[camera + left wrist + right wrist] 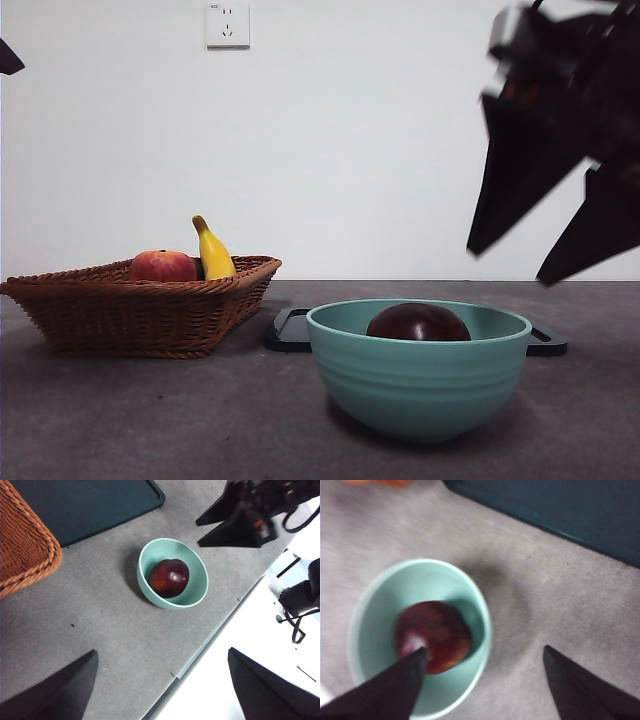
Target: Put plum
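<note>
- Left gripper [160,690]: fingers spread wide, holding nothing, parked high over the counter edge; only a black tip at the front view's upper left. Leave it waiting.
- Wicker basket [140,310] at left of the front view holds the red-orange fruit [162,266] and banana [213,252]. Not task items, don't touch.
- Dark tray [290,330] lies flat behind the bowl, nothing visible on it.
- Plum [418,322] sits inside the teal bowl [420,385], low centre of the front view, top just above the rim. Judging by that, the pick is still to come.
- Right gripper [540,255] at upper right of the front view, above and beside the bowl; fingers spread, nothing between them, clear of the plum. Right wrist view is blurred.
- Step in hand reads as a grasp: go in and down to the plum, close the fingers on it, don't clip the rim, or the bowl could slide.
- Counter [150,420]: matte grey, flat, lightly speckled.
- Room: plain white wall, one socket [227,24] at upper left of centre.
</note>
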